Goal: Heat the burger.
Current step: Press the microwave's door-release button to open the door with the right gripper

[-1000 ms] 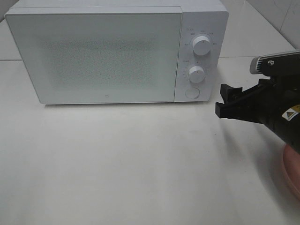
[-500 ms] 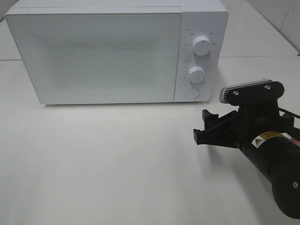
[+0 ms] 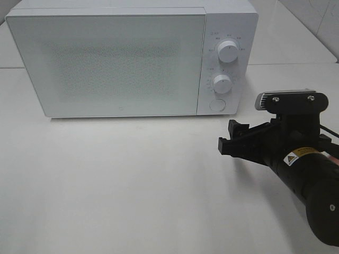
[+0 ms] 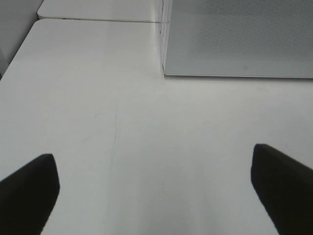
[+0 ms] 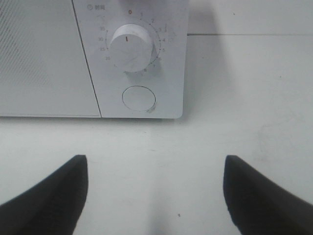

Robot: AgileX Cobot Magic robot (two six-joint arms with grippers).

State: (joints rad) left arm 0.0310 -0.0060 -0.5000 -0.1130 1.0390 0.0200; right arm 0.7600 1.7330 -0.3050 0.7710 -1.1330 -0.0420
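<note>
The burger is out of view in every frame. A white microwave [image 3: 106, 63] stands at the back of the table with its door shut. My right gripper [image 3: 229, 139] hovers in front of the microwave's right end, a little below its round door button [image 3: 216, 105]. It is open and holds nothing. In the right wrist view its two dark fingers [image 5: 54, 196] flank bare table, facing the lower dial [image 5: 131, 46] and the button [image 5: 139, 98]. My left gripper [image 4: 156, 191] is open over bare table, with the microwave's lower corner [image 4: 234, 39] ahead of it.
The microwave has two dials, an upper one [image 3: 228, 52] and a lower one [image 3: 222, 83]. A tiled wall [image 3: 318, 21] rises at the back right. The white table [image 3: 132, 185] spreads in front of the microwave.
My right arm has swung left and down from the right edge to in front of the control panel, staying open. A pink plate seen at the right edge earlier is now hidden.
</note>
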